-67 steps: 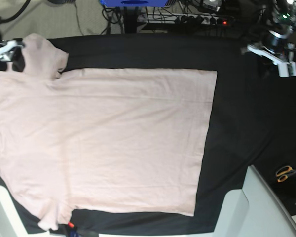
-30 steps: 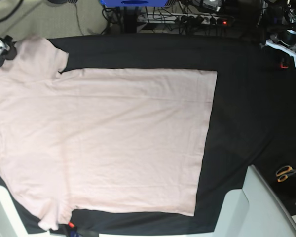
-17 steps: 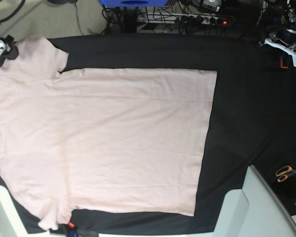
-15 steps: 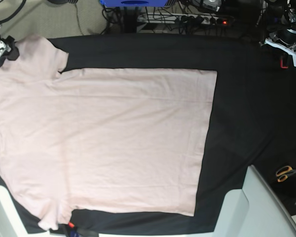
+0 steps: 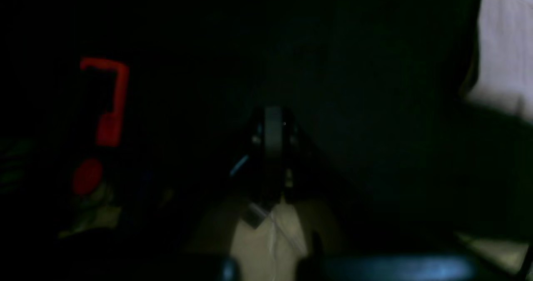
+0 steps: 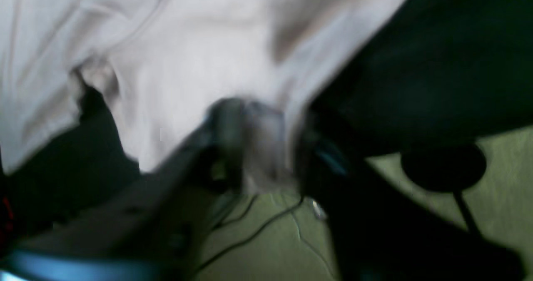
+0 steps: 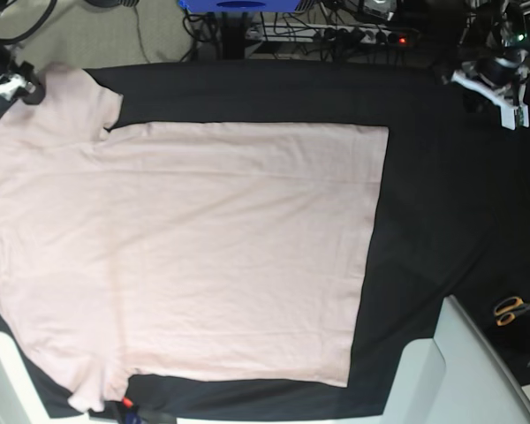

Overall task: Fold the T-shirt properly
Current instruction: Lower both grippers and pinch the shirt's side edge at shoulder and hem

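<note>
From the left wrist view almost everything is dark: my left gripper [image 5: 272, 131] hangs over the black cloth [image 5: 354, 85] with its jaws pressed together and nothing between them. A sliver of the T-shirt [image 5: 506, 48] shows at the far right, well apart from it, and a red clamp [image 5: 109, 102] sits off to the left.

The right wrist view is blurred. My right gripper [image 6: 254, 143] sits at the edge of a sleeve, pale fabric seeming to run between the fingers; I read that as the sleeve, though I cannot tell whether the hem is pinched yet or how firm any bite is (the blur hides the tips).

In the base view the T-shirt [image 7: 185, 256] lies flat across the black cloth, the right gripper [image 7: 9, 87] at the upper sleeve on the left edge, the left gripper [image 7: 495, 88] moving at the top right. To do this step well I'd confirm both layers of the hem are caught, then lift low and draw the sleeve inward over the body without dragging the rest. The scissors [image 7: 514, 309] lie well clear; the pale board [image 7: 459, 371] at the lower right corner and the table's near edge are what I'd mind.
</note>
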You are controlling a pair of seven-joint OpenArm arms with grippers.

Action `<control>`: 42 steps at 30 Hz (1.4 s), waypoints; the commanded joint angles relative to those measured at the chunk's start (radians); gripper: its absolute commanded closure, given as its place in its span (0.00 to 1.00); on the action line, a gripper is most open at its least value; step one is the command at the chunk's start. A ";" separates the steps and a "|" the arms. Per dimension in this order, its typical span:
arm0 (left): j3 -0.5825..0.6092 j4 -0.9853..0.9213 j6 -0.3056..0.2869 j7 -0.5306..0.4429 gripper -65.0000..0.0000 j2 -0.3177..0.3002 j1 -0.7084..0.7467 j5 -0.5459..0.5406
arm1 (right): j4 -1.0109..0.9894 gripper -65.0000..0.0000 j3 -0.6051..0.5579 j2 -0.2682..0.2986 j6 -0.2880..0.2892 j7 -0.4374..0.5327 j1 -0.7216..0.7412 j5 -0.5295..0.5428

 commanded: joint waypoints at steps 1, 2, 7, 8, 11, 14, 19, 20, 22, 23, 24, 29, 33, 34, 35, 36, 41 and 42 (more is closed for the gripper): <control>-0.012 0.003 -0.001 -0.018 1.00 -0.003 -0.005 -0.011 | 0.008 0.96 0.001 0.015 0.002 0.000 -0.004 -0.001; -0.012 -0.006 -0.001 -0.018 1.00 0.002 -0.019 -0.011 | 0.008 1.00 0.001 0.015 0.002 0.000 -0.004 -0.001; -0.013 -0.046 -0.001 -0.018 0.88 0.059 -0.074 -0.013 | 0.008 0.99 0.001 0.015 0.002 0.000 -0.004 -0.003; -0.012 -0.046 -0.001 -0.018 0.79 0.071 -0.080 -0.013 | 0.008 0.99 0.001 0.015 0.002 0.000 -0.004 -0.003; -0.004 -0.045 -0.008 -0.018 0.65 0.106 -0.097 -0.014 | 0.008 0.99 -0.001 0.015 0.002 0.000 -0.004 -0.005; -0.002 -0.048 -0.074 -0.018 0.65 0.152 -0.132 -0.014 | 0.008 0.99 -0.001 0.015 0.002 0.000 -0.004 -0.005; -0.002 -0.059 -0.155 -0.017 0.65 0.217 -0.163 -0.014 | 0.008 0.99 -0.002 0.016 0.002 0.000 -0.004 -0.005; -0.001 -0.071 -0.155 -0.017 0.65 0.224 -0.169 -0.014 | 0.008 0.99 -0.002 0.016 0.002 0.000 -0.004 -0.005; 0.018 -0.102 -0.155 -0.017 0.65 0.231 -0.180 -0.013 | 0.008 0.99 -0.002 0.018 0.002 0.000 -0.004 -0.005; 0.027 -0.118 -0.155 -0.017 0.65 0.229 -0.182 -0.013 | 0.008 0.99 -0.002 0.018 0.002 0.000 -0.004 -0.005; 0.031 -0.132 -0.155 -0.017 0.65 0.229 -0.182 -0.013 | 0.008 0.99 -0.002 0.019 0.002 0.000 -0.004 -0.005; 0.031 -0.178 -0.156 -0.018 0.64 0.232 -0.200 -0.013 | 0.008 0.99 -0.002 0.019 0.002 0.000 -0.004 -0.005; 0.033 -0.201 -0.158 -0.018 0.64 0.234 -0.208 -0.014 | 0.008 0.99 -0.002 0.019 0.002 0.000 -0.004 -0.006; 0.033 -0.191 -0.160 -0.018 0.64 0.234 -0.206 -0.014 | 0.008 0.99 -0.002 0.019 0.002 0.000 -0.006 -0.006; 0.033 -0.175 -0.160 -0.018 0.64 0.234 -0.201 -0.014 | 0.008 0.99 -0.002 0.019 0.002 0.000 -0.006 -0.006; 0.028 -0.157 -0.160 -0.018 0.64 0.234 -0.188 -0.014 | 0.008 0.99 -0.002 0.019 0.002 0.000 -0.006 -0.006; 0.025 -0.059 -0.160 -0.018 0.64 0.232 -0.135 -0.014 | 0.008 0.99 -0.004 0.019 0.002 0.000 -0.006 -0.006; 0.024 -0.048 -0.160 -0.018 0.64 0.229 -0.129 -0.014 | 0.008 0.99 -0.004 0.019 0.002 0.000 -0.006 -0.006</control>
